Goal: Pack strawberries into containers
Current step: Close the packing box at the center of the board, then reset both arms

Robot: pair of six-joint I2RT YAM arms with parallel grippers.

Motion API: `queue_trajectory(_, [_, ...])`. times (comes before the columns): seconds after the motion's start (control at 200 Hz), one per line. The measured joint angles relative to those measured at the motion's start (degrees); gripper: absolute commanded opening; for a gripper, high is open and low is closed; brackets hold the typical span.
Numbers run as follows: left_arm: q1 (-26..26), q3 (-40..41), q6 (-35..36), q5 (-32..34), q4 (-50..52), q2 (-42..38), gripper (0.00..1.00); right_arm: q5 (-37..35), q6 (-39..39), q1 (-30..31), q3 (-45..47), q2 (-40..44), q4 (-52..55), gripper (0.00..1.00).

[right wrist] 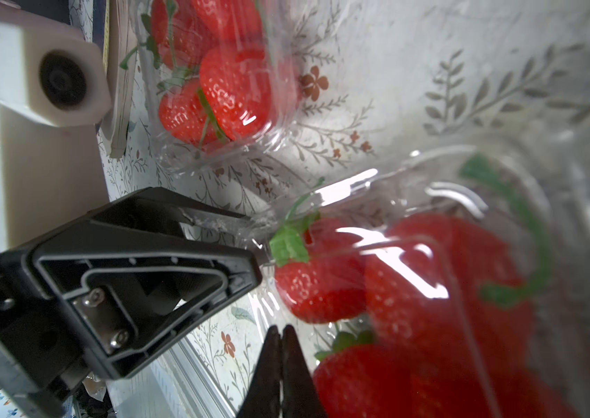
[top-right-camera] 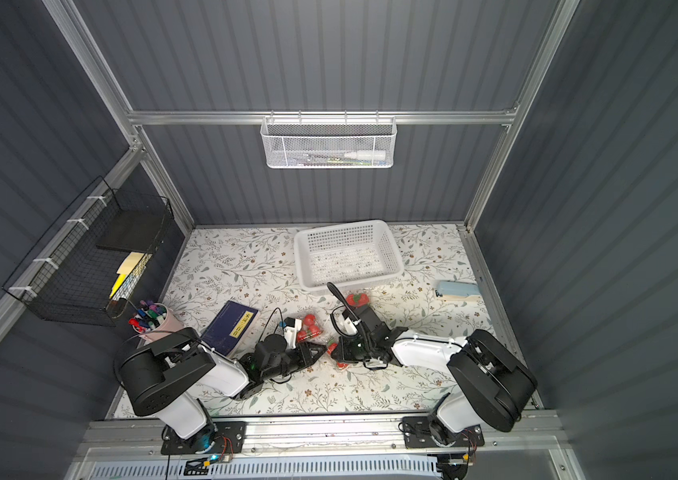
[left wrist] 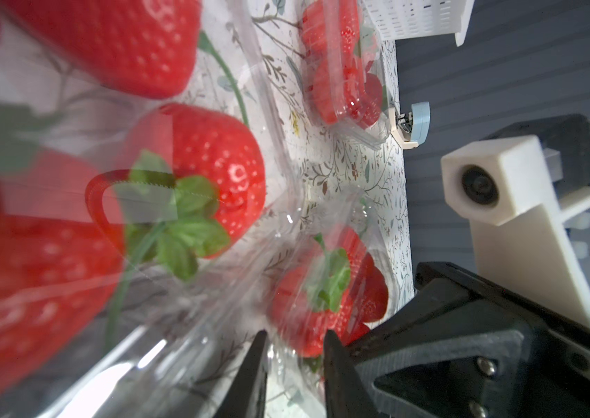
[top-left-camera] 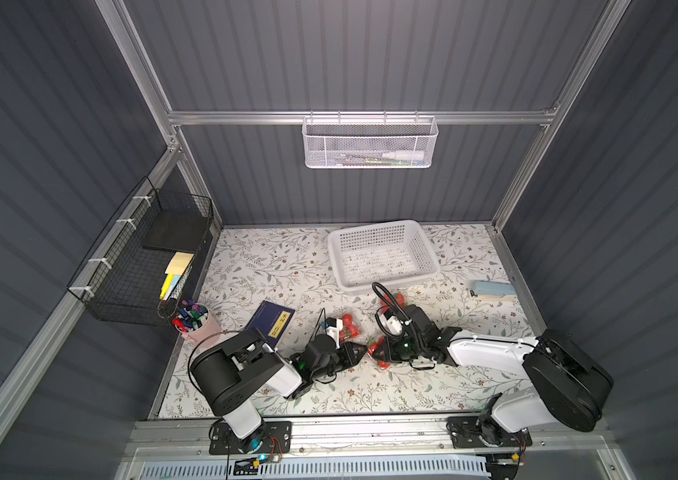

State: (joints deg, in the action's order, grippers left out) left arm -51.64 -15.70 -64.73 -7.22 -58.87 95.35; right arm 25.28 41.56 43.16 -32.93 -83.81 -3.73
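Clear ribbed plastic clamshell box [right wrist: 467, 202], red strawberries [right wrist: 322, 289] inside, robot-side of white perforated basket [top-left-camera: 426, 249]. My right gripper [right wrist: 280, 327]: fingers pressed together at rim, I judge steadying it; left gripper [left wrist: 295, 336]: narrow gap straddling lip, probably for closing lid.

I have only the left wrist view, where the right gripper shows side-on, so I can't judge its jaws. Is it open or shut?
Observer: Shut. In the right wrist view the right gripper has its fingertips pressed together beside the container.
Operator: How does it stand to mine?
Observer: In a top view the left gripper and it point at each other, tips close together.
Operator: Anything waiting further back?
Observer: In both top views the white basket holds nothing.
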Motion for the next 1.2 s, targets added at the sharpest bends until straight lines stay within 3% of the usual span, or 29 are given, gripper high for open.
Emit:
queue_trajectory(0.145, [0.00,-0.13,0.13,-0.35,-0.42,0.00,0.18,0.07,0.00,-0.26,0.00,-0.09,-0.13,0.06])
queue_trajectory(0.28, [0.00,-0.13,0.11,-0.37,-0.39,0.02,0.20,0.31,0.00,-0.33,0.00,-0.42,-0.52,0.06])
queue_trajectory(0.455, [0.04,-0.44,0.81,-0.15,2.14,-0.96,0.51,0.44,-0.04,-0.74,0.00,0.15,0.07,0.06])
queue_trajectory(0.56, [0.48,-1.31,1.42,1.01,6.78,-5.38,0.63,-0.42,-0.46,-1.09,0.00,2.08,2.93,0.07])
queue_trajectory(0.85, [1.99,-5.88,3.69,6.58,18.25,-16.28,0.61,-6.01,-2.01,-2.84,0.02,11.65,15.91,0.08])
queue_trajectory(1.061, [2.97,-16.15,8.31,13.38,29.20,-18.45,0.65,-10.47,-3.54,-6.23,-0.11,21.51,24.63,0.10])
queue_trajectory(1.146, [4.63,-20.52,10.99,16.24,32.24,-19.56,0.75,-12.90,-4.46,-7.85,-1.01,25.51,29.29,0.16])
queue_trajectory(1.176, [5.42,-22.03,11.65,17.64,33.42,-19.98,0.82,-13.88,-4.98,-8.44,-1.33,26.95,30.67,0.23])
queue_trajectory(1.201, [6.16,-23.41,12.07,19.34,34.56,-20.44,0.90,-14.91,-5.73,-9.09,-1.66,28.20,31.85,0.35])
